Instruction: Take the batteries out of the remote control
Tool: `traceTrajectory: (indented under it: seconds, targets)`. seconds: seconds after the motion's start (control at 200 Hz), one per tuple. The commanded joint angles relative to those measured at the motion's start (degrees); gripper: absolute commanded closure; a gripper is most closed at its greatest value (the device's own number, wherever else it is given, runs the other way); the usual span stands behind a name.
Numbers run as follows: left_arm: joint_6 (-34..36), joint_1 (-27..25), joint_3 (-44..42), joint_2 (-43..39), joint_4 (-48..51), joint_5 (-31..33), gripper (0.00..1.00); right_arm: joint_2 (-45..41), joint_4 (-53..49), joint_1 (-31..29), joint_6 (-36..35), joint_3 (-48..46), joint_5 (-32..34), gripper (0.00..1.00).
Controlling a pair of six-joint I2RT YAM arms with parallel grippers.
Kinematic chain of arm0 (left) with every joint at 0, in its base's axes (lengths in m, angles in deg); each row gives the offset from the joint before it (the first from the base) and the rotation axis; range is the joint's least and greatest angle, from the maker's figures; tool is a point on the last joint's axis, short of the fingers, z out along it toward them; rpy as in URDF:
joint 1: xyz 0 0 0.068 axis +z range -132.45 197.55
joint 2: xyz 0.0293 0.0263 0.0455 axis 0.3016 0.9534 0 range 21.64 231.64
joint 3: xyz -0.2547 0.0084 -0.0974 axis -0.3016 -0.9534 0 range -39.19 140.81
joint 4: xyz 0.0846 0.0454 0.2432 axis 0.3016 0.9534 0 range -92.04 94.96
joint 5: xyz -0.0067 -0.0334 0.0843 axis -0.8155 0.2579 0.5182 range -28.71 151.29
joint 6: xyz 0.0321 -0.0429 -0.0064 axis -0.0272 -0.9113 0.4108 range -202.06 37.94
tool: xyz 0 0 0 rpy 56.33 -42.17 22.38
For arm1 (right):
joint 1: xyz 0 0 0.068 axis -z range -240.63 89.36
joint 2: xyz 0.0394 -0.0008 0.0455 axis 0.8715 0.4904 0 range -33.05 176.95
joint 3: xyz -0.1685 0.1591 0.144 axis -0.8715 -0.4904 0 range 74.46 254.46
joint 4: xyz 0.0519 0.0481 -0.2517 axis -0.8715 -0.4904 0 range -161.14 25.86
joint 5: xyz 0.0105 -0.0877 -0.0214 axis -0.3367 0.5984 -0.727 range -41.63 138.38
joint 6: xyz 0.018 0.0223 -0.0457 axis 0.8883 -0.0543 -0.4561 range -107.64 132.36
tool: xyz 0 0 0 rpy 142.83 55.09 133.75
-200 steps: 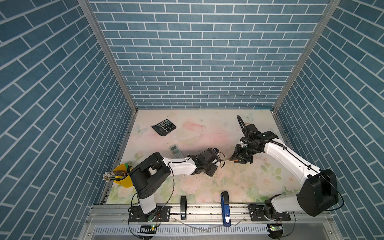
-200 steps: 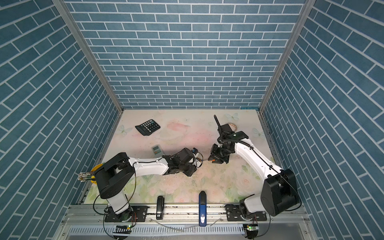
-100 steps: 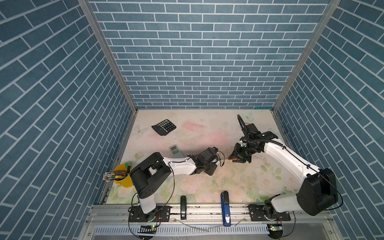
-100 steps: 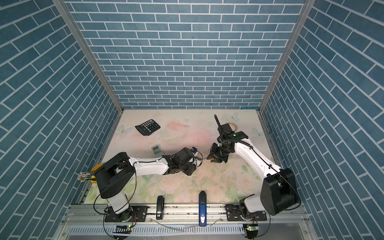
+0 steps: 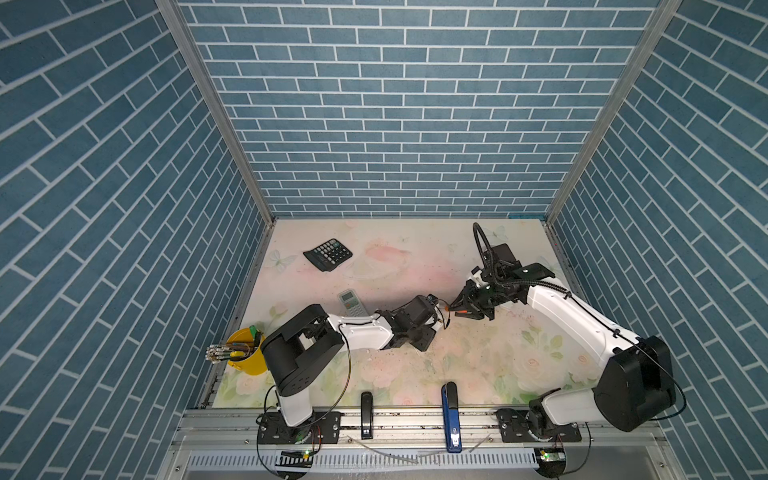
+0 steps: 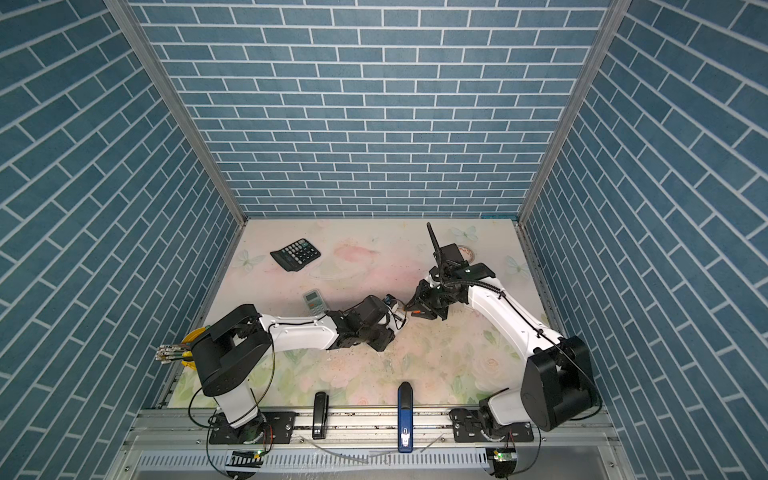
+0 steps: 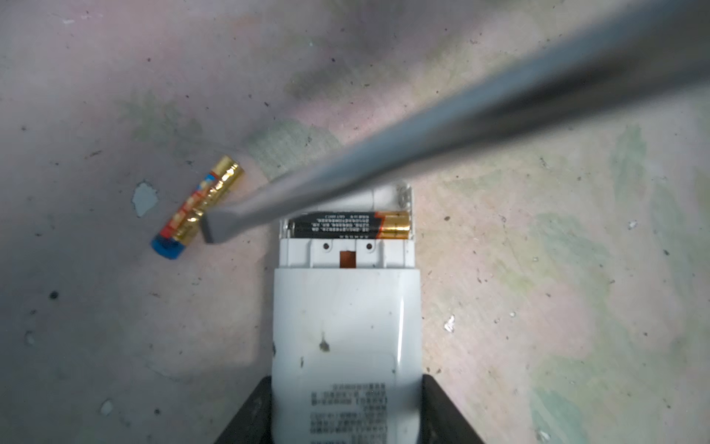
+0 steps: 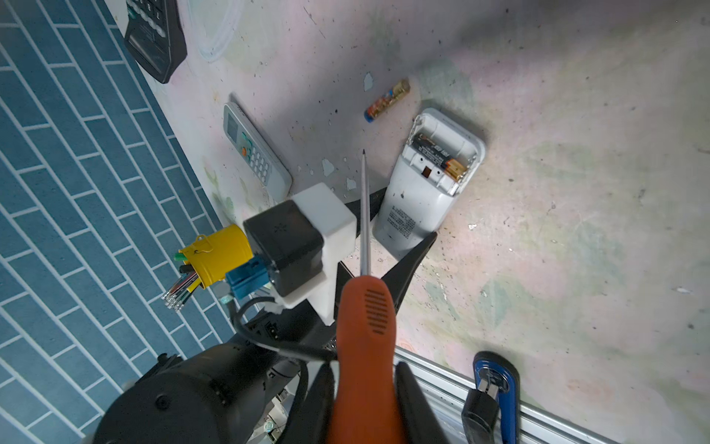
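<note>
One battery [image 7: 196,207] already lies on the desk [image 7: 538,269] just beside the open end of the remote [image 7: 345,326], near the desk's middle, while a second battery [image 7: 345,226] sits in the compartment and is not yet out. The left gripper [image 7: 345,380] clamps the remote's body, and the right gripper [image 8: 365,384] is closed on the handle of a screwdriver [image 8: 365,319], whose tip is close by the freed battery. Compared with a second ago, the right gripper is slightly nearer the left one, which has stayed put.
</note>
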State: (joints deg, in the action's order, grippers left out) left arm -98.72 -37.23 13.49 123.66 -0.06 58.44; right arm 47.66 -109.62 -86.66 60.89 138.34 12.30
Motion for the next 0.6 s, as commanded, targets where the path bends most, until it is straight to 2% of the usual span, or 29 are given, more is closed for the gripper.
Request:
traceTrajectory:
  seconds: [0.0,0.165,0.455,0.595]
  targets:
    - [-0.06,-0.83,-2.7,3.63,8.95,-3.53,0.63,-2.23,-3.41,0.99,-1.85,-0.67,2.43,1.0]
    - [2.38,-0.82,-1.52,3.47,10.94,-2.06,0.65,-3.45,-7.12,4.39,-7.14,-0.62,3.46,1.0]
    - [13.09,-0.72,2.13,1.09,16.12,3.58,0.68,1.72,-19.27,10.84,-32.29,8.67,3.31,1.0]
    - [19.56,-0.76,4.49,0.88,18.35,4.79,0.72,3.17,-19.91,12.17,-39.48,9.69,1.51,1.0]
